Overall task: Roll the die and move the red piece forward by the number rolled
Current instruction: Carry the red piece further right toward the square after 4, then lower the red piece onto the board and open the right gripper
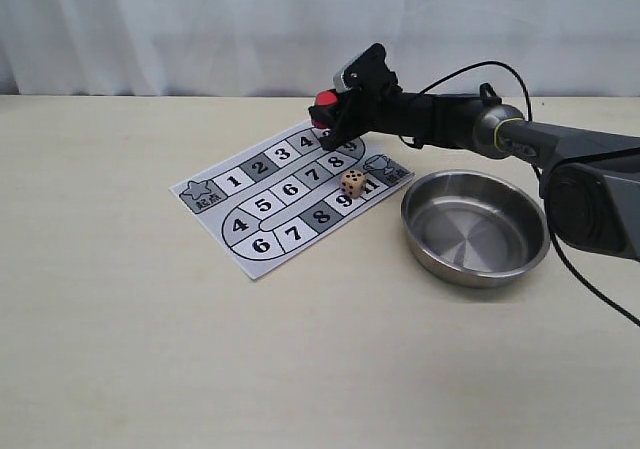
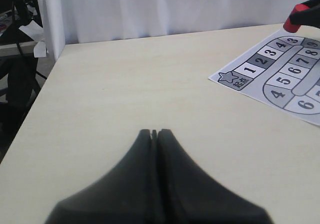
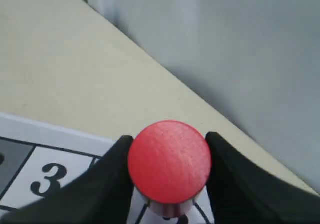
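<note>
Red piece (image 1: 326, 98) pinched in right gripper (image 3: 169, 156) over board (image 1: 262, 207); left gripper (image 2: 154, 134) closed, empty; die (image 1: 352, 182) on board

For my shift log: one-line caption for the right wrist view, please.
Right end effector clamps the red piece from both sides over the game board, near square 3.

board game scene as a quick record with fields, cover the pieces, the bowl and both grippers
red piece: clamped by right gripper, over the board by square 3
die: resting on board, beside square 9
bowl: metal, empty, on table next to the board
left gripper: shut, holding nothing, away from the board
</note>
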`<control>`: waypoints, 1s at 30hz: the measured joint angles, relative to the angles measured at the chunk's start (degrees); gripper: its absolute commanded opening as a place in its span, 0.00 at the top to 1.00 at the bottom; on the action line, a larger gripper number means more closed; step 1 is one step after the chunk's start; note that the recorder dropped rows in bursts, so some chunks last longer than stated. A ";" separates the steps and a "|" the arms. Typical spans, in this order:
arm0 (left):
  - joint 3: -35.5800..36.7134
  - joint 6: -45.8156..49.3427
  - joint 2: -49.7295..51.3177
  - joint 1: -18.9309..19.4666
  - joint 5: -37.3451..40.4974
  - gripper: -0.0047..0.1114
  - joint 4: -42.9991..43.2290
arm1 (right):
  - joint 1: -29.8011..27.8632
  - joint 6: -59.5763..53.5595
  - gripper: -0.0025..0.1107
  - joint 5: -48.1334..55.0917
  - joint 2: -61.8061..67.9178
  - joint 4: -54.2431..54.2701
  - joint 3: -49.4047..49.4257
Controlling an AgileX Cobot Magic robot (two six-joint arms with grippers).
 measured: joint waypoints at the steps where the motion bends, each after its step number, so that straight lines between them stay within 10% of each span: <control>1: 0.00 0.00 0.00 0.00 0.00 0.96 0.00 | -0.16 0.00 0.94 -0.13 -0.14 0.26 0.00; 11: 0.00 0.00 0.00 0.00 0.00 0.96 0.00 | -0.43 3.25 0.92 -2.09 1.71 0.64 0.00; 30: 0.00 0.00 0.00 0.00 0.00 0.96 0.00 | -0.43 8.95 0.39 -3.48 1.60 0.71 0.00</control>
